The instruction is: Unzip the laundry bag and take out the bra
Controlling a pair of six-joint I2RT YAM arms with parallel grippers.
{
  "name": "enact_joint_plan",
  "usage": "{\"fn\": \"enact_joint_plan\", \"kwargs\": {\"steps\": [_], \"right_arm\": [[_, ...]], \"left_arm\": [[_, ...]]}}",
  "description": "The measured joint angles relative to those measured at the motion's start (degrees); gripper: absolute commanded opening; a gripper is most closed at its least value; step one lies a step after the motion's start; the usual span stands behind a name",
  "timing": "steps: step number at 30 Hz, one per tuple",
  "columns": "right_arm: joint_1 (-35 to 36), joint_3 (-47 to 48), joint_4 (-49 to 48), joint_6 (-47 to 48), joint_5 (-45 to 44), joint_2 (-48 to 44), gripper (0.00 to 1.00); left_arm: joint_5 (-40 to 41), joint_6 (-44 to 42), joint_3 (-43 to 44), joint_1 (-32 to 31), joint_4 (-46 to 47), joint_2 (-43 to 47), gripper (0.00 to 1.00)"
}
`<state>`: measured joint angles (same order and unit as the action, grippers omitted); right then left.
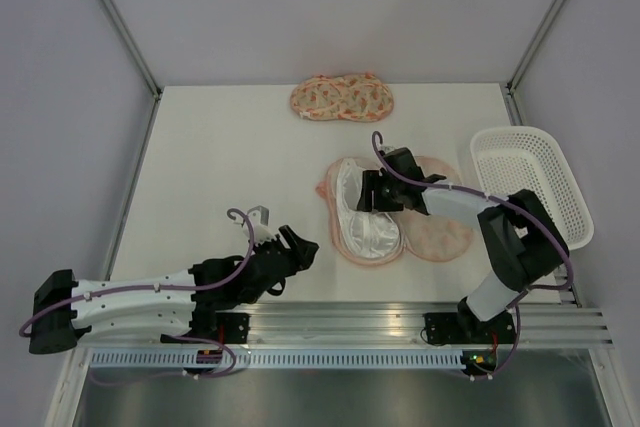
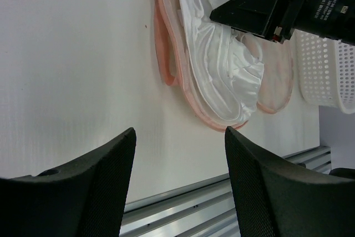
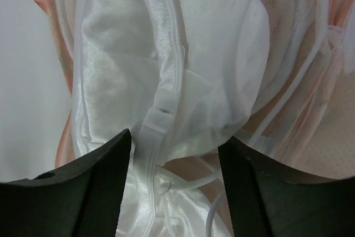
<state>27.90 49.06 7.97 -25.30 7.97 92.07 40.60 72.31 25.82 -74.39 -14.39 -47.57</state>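
Though spread apart — like the left hand (image 1: 303, 245) — the right hand (image 1: 366, 193) hides part of the bra (image 1: 368, 235).

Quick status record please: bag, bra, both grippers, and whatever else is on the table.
laundry bag: unzipped, spread open mid-table, mesh lining up
bra: lying in the bag's left half as the top view shows it, not lifted out
right gripper: open, over the bra, not closed on it
left gripper: open, empty, over bare table left of the bag
basket: white, empty, right of the bag
second pouch: closed, at the far edge
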Motion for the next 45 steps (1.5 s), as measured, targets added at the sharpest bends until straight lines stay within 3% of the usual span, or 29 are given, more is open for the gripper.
{"fn": "enact_joint_plan", "kwargs": {"steps": [2, 3, 6, 7, 8, 12, 17, 24, 35, 40, 45], "right_arm": [[0.0, 0.0, -0.9, 0.0, 0.7, 2.3, 0.56], [0.0, 0.0, -1.3, -0.1, 1.1, 3.1, 0.43], [-0.1, 0.0, -2.8, 0.0, 1.9, 3.8, 0.18], [-0.1, 0.0, -3.0, 0.1, 2.2, 3.8, 0.04], [-0.1, 0.0, -3.1, 0.1, 2.3, 3.8, 0.00], [-0.1, -0.2, -2.4, -0.1, 2.3, 1.5, 0.01], [-0.1, 0.3, 1.6, 1.0, 2.0, -7.7, 0.01], [0.0, 6.5, 8.7, 2.7, -1.6, -17.1, 0.00], [-2.4, 22.4, 21.6, 3.0, -30.3, -23.4, 0.00], [-6.6, 29.5, 25.1, 3.1, -45.9, -24.2, 0.00], [-12.8, 29.7, 28.5, 2.4, -57.1, -23.7, 0.02]], "left_arm": [[0.0, 0.0, -0.3, 0.0, -0.1, 0.3, 0.70], [0.0, 0.0, -0.4, 0.0, -0.1, 0.5, 0.70], [0.0, 0.0, -0.6, 0.0, -0.1, 0.8, 0.70], [0.0, 0.0, -0.6, 0.0, -0.1, 0.8, 0.70], [0.0, 0.0, -0.6, 0.0, -0.1, 0.8, 0.70], [0.0, 0.0, -0.6, 0.0, -0.1, 0.8, 0.70], [0.0, 0.0, -0.6, 0.0, -0.1, 0.8, 0.70], [0.0, 0.0, -0.6, 0.0, -0.1, 0.7, 0.70], [0.0, 0.0, -0.6, 0.0, -1.0, 2.8, 0.70], [0.0, 0.0, -0.6, 0.0, -2.5, 3.9, 0.70], [-0.2, 0.0, -0.6, 0.0, -3.7, 4.7, 0.70]]}}
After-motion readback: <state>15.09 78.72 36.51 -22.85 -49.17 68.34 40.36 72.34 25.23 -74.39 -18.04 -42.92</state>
